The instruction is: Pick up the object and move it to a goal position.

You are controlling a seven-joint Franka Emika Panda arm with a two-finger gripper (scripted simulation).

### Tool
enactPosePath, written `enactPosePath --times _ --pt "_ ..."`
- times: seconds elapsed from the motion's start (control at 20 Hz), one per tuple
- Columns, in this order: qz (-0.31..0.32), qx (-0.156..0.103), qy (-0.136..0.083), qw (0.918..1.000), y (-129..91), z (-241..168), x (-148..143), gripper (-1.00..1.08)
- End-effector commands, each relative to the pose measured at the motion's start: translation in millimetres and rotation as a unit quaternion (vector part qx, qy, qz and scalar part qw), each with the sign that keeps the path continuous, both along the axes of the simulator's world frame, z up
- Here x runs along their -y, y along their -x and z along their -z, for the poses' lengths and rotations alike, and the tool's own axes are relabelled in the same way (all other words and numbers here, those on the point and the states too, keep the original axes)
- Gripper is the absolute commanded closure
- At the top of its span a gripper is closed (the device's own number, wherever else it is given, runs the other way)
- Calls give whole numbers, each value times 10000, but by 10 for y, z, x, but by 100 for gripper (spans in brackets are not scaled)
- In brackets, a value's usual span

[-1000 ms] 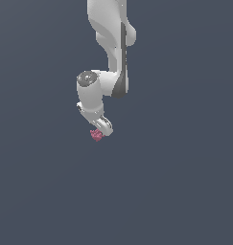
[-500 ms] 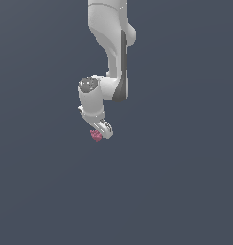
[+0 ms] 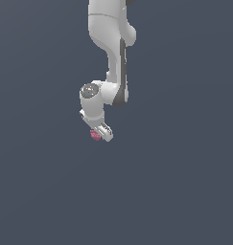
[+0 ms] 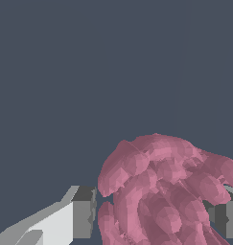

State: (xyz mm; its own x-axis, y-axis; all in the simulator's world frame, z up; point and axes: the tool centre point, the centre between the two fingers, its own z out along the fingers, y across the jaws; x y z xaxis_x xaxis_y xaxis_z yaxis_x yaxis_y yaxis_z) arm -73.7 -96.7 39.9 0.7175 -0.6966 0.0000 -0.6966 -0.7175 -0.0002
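The object (image 3: pixel 95 135) is a tiny pink-red lumpy thing lying at the tip of my white gripper (image 3: pixel 99 134) in the exterior view, near the middle of the picture. In the wrist view the object (image 4: pixel 161 191) fills most of the space between my two fingers (image 4: pixel 82 213), which are open. The gripper is open around it. No goal marker shows in either view.
A plain dark grey-blue ground (image 3: pixel 185 191) lies all around in both views. The white arm (image 3: pixel 110 48) comes down from the top of the exterior view.
The gripper has shifted slightly downward in the exterior view. There is still no grip on the object.
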Motion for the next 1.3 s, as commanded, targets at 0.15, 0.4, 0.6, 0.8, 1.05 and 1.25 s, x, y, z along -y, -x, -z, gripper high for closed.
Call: enactPosePath --times 0.15,0.4,0.6,0.8,1.05,1.25 --pt "2 -1 1 10000 1 10 2 108" --pt "-1 6 -1 10000 -4 0 -1 108" --pt "-1 6 -1 10000 -11 -35 -53 108" --pt "-1 6 -1 10000 -30 -138 -206 108" --pt "1 5 0 10000 -74 -357 -533 108" --pt "2 3 3 10000 -124 -578 -858 108"
